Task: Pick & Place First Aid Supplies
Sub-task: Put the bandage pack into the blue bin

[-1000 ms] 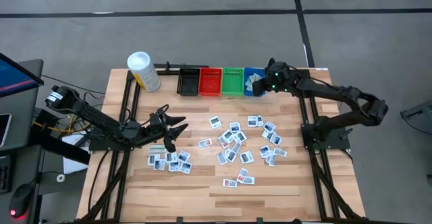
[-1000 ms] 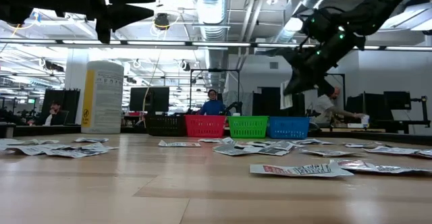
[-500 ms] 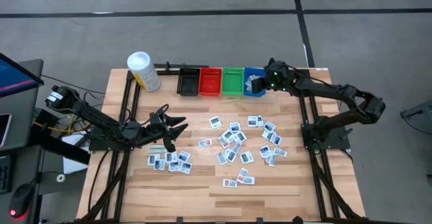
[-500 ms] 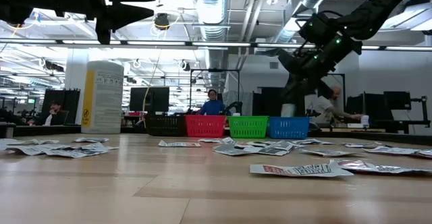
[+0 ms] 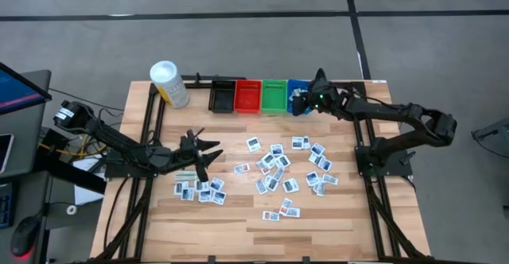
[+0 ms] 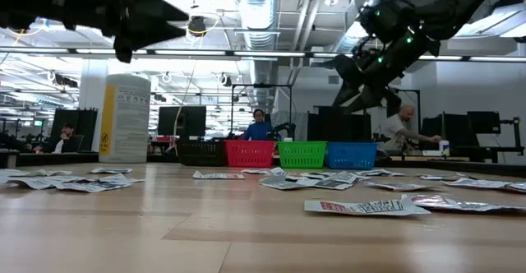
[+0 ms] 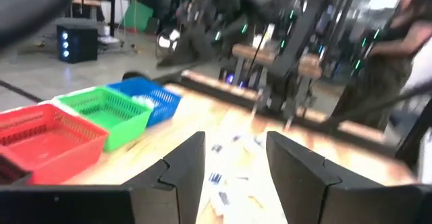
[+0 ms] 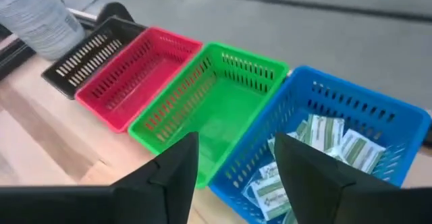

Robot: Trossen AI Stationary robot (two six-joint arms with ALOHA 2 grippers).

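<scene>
From above, the right tool (image 5: pixel 306 102) hangs over the blue bin (image 5: pixel 297 90) at the far edge of the bench (image 5: pixel 238 216), its fingers spread and holding nothing, while the left tool (image 5: pixel 208 154) hovers released over the left part of the bench, just by a cluster of first aid supplies (image 5: pixel 199 190); more packets lie scattered across the bench's middle and right. At bench height, the right tool (image 6: pixel 352 82) is up in the air above the blue bin (image 6: pixel 351 155), and packets (image 6: pixel 362 207) lie flat on the wood. The left wrist view, which is blurred, shows the left tool's fingers (image 7: pixel 182 170) apart with what seem to be packets beyond them. The right wrist view shows white packets (image 8: pixel 317 140) lying inside the blue bin (image 8: pixel 378 109), next to the green bin (image 8: pixel 223 109), with the tool's fingers (image 8: pixel 177 163) apart.
</scene>
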